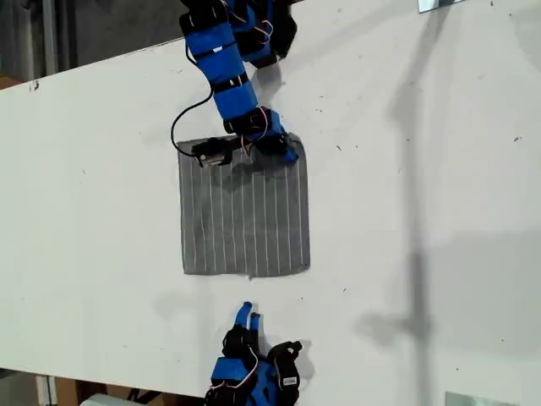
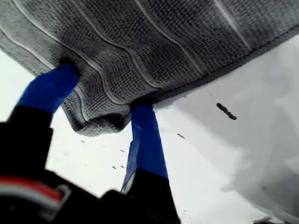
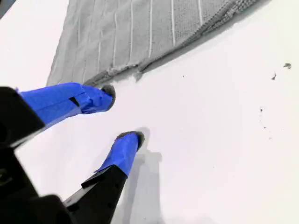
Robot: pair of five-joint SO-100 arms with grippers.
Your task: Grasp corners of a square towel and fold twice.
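Lying flat on the white desk [image 1: 101, 211], the towel [image 1: 245, 220] looks soft, light and floppy (best pinched at the corners [image 1: 292, 144]). My first claw [image 2: 103, 109] straddles a bunched corner at the towel's far edge, arm reaching down over it. My second claw [image 3: 119, 114] hangs spread and empty, near the towel's other edge.

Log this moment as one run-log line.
towel: flat on table | first claw: shut on towel corner | second claw: open, off towel near edge | folds: none yet
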